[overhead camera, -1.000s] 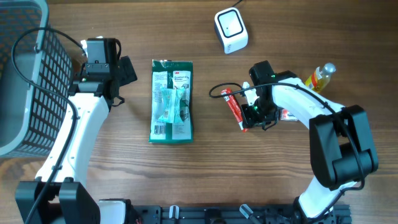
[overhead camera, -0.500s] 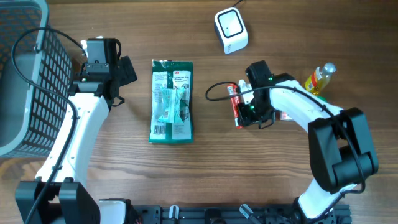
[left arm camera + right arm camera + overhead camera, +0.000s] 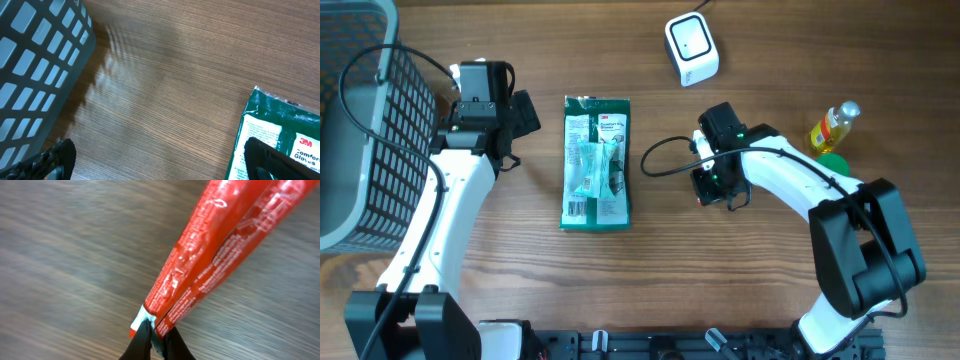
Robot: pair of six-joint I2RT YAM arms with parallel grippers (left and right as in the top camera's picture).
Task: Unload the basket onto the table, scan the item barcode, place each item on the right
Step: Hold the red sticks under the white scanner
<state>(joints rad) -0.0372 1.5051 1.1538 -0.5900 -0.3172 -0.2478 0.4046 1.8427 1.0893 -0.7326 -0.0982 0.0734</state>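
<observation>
One long red packet, creased lengthwise, fills the right wrist view, hanging above the wood. My right gripper is shut on its white sealed end. From overhead, the right gripper sits right of table centre and hides most of the red packet. A white barcode scanner stands at the back, further away than the gripper. My left gripper is open over bare wood, with one fingertip above the corner of a green glove pack.
The green glove pack lies flat at centre left. A grey mesh basket occupies the far left. A yellow bottle and a green cap lie at the right, beyond the right arm.
The right gripper has moved left with the red packet and its jaws have closed further on the packet's end. The left arm has not moved.
</observation>
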